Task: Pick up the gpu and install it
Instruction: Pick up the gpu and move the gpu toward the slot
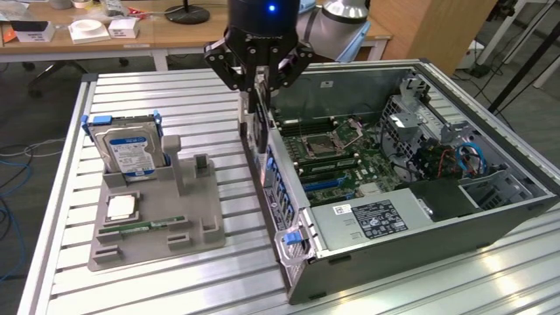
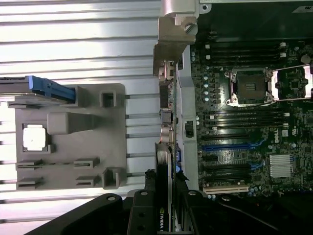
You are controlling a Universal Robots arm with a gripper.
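Hanging down below the fingers (image 2: 141, 208), the gpu (image 1: 258, 125) is held tight in the gripper (image 1: 261, 80). Its long side seems to run level. The case (image 1: 455, 230) wall is just under it, and the board (image 1: 345, 164) lies lower, off to one side.
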